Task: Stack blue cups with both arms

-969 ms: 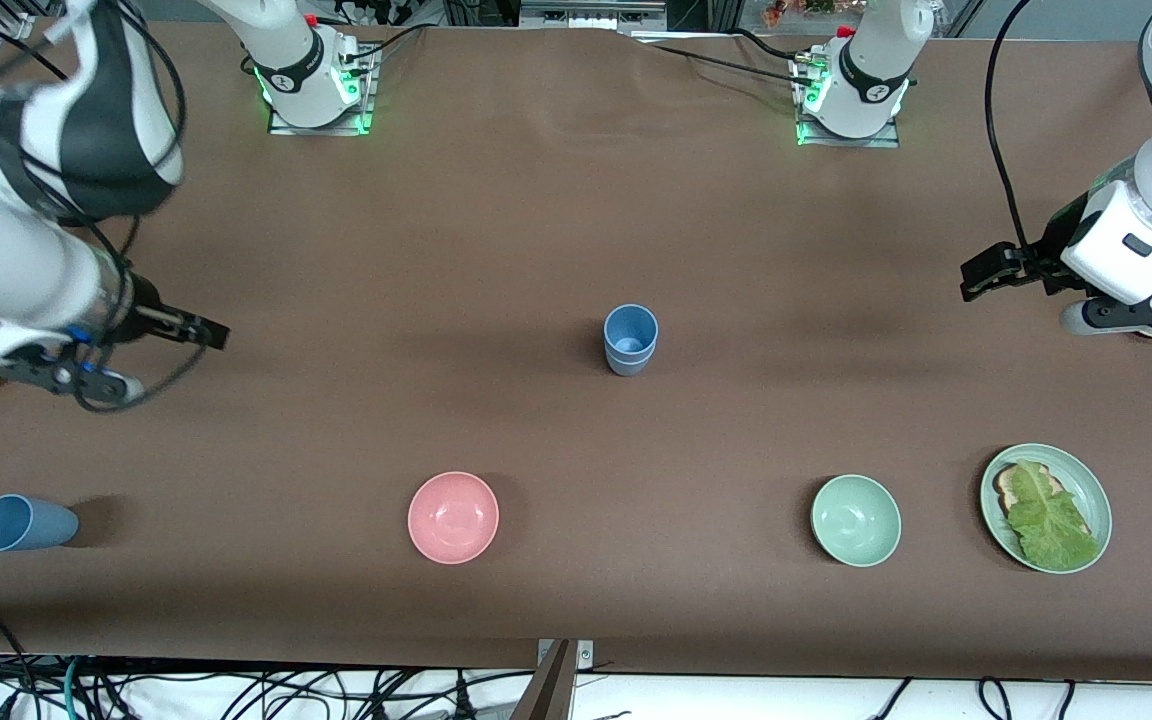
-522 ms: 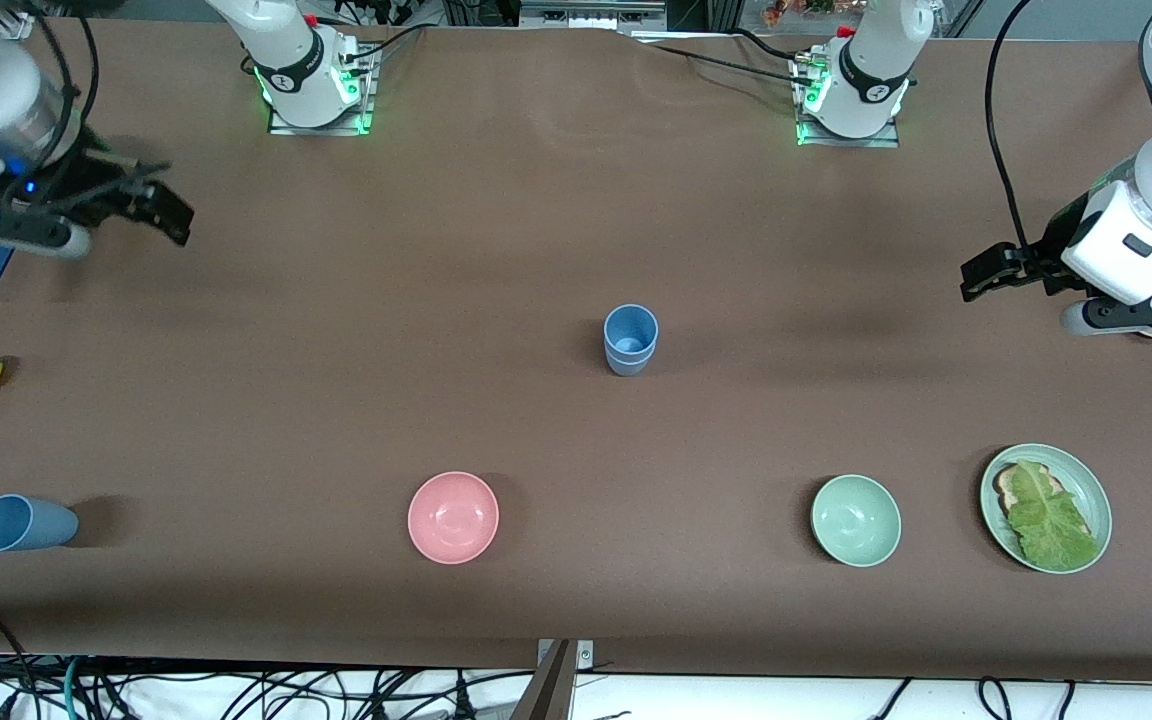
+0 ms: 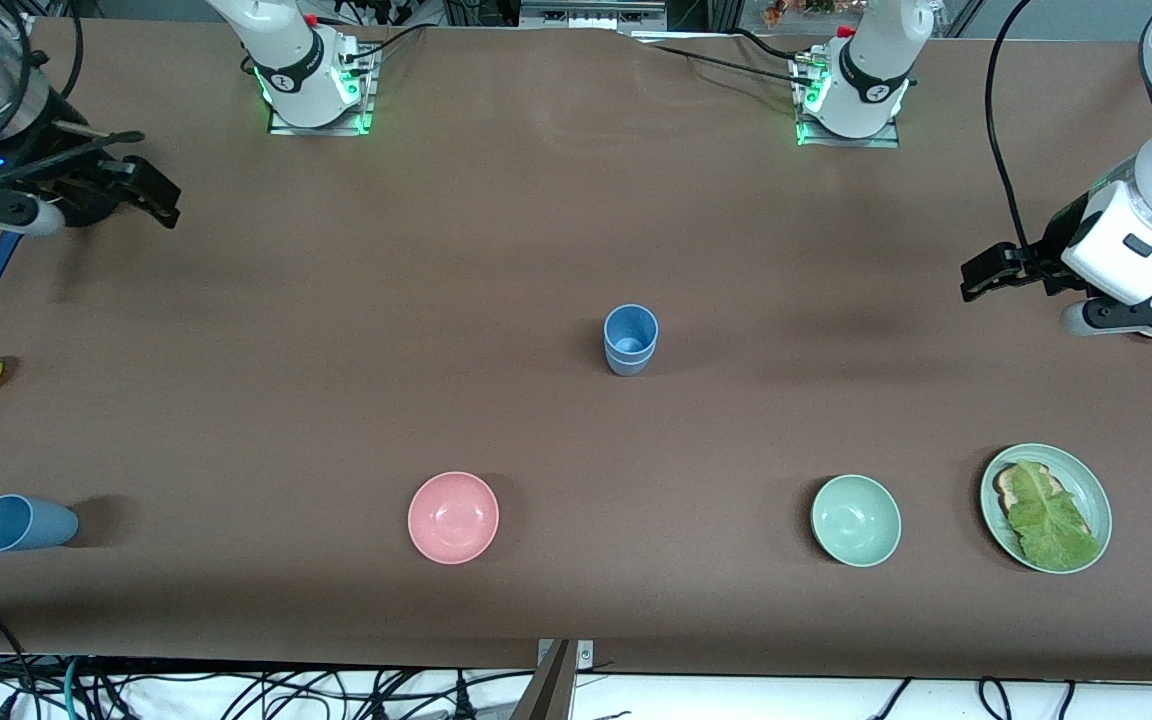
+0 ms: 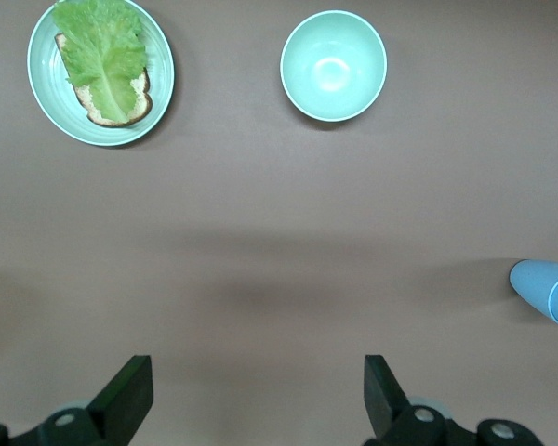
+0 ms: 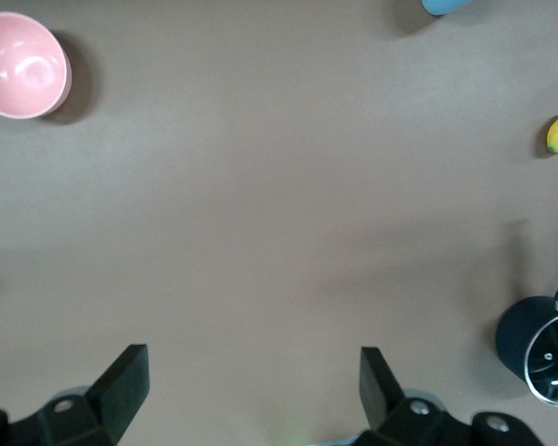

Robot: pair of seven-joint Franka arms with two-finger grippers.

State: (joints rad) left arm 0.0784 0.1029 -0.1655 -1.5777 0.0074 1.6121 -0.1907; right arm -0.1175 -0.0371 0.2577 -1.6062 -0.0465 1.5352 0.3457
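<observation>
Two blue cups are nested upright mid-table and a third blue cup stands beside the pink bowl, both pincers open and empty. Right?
Not quite. The third blue cup is not beside the pink bowl; the front view shows it well apart from it, at the right arm's end of the table. The rest holds: the nested cups stand mid-table, and the left pincer and right pincer are open and empty.
</observation>
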